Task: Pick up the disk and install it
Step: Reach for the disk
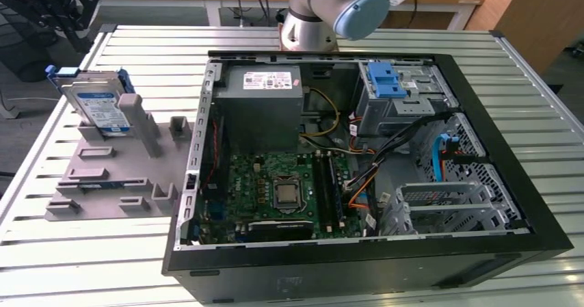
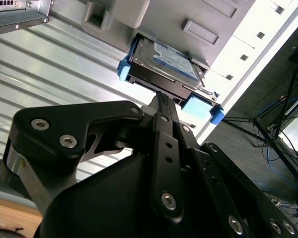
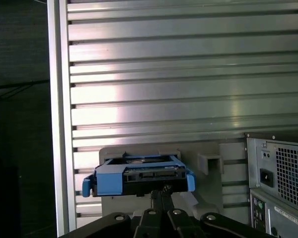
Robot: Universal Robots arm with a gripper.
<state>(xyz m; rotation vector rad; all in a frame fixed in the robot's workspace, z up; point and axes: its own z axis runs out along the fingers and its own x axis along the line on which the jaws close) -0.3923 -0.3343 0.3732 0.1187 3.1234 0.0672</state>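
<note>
— Black gripper [image 2: 159, 100] linkage lies closest in both wrist views, and its two slim fingers [image 3: 164, 190] run out side by side, pressed together with nothing between them.

— Where does the disk [image 2: 164, 62] lie relative to those tips?

— Straight ahead of them. In the first wrist view the closed tips line up with the middle of the disk's [image 3: 139, 176] near edge, just under its blue frame. In the second wrist view they point at the dark underside edge between the two blue end tabs. The disk stands ungripped in its holder.

— And where is it in the exterior view?

— Outside the open computer case [image 1: 511, 235], at the exterior view's left. The disk [image 1: 98, 105] stands on edge, tilted back, in a slot of a grey holder [image 1: 109, 177] on the ribbed metal table [image 1: 91, 266].

— How does the disk look?

— Flat, rectangular, silver, with a white-and-blue label on its broad face. A blue plastic carrier runs round its edges, with tabs sticking out at the ends.
</note>
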